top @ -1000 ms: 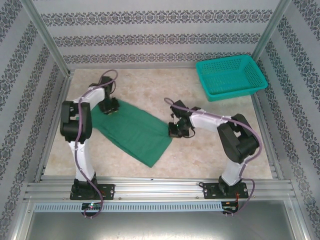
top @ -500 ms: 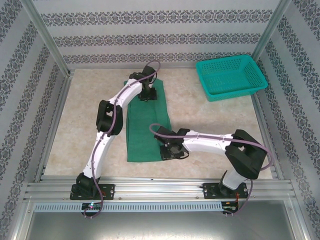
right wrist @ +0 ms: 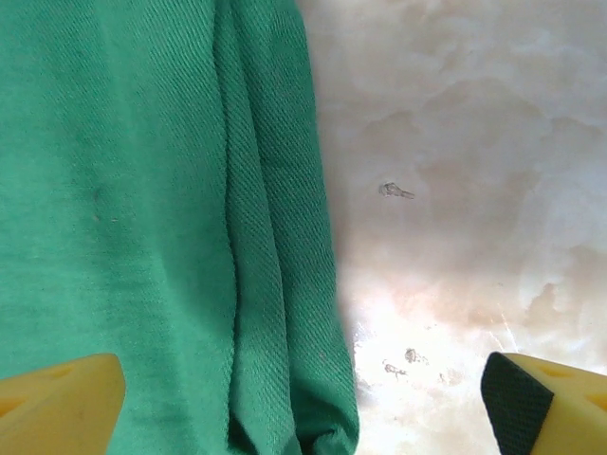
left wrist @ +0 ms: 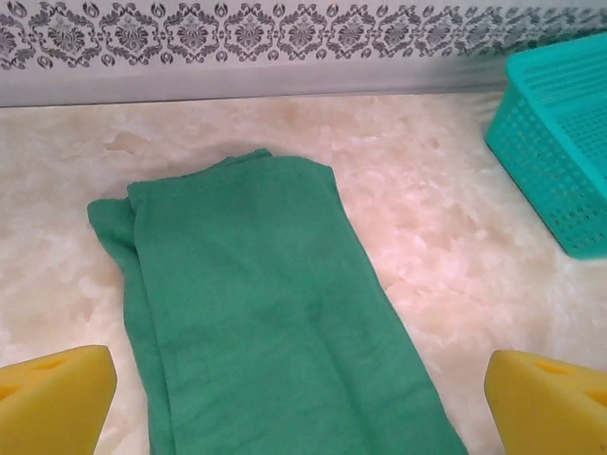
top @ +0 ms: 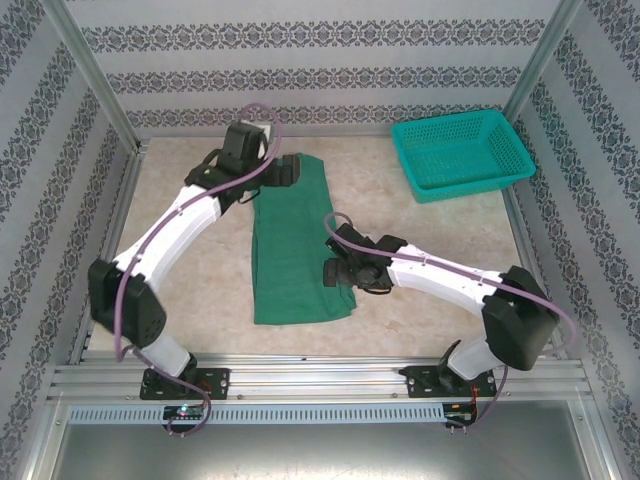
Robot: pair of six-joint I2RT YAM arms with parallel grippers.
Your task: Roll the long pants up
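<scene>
The long pants point(top: 295, 250) lie flat on the table as a folded dark green strip running from the far side toward the near edge. My left gripper point(top: 290, 170) hovers at their far end, jaws wide open. In the left wrist view its yellow fingertips point(left wrist: 52, 403) stand either side of the pants point(left wrist: 256, 284), which lie untouched below. My right gripper point(top: 340, 272) is open over the strip's right edge near the near end. In the right wrist view the folded edge of the pants point(right wrist: 275, 284) runs between the spread fingertips point(right wrist: 550, 403).
A teal mesh basket point(top: 462, 152) sits at the far right corner, also seen as the basket point(left wrist: 560, 133) at the right of the left wrist view. Patterned walls and metal posts enclose the marbled tabletop point(top: 430, 250).
The pants have swung from a diagonal lie to a straight front-to-back strip. Both grippers went from shut to open and let go of the cloth. The left arm reached to the far end.
</scene>
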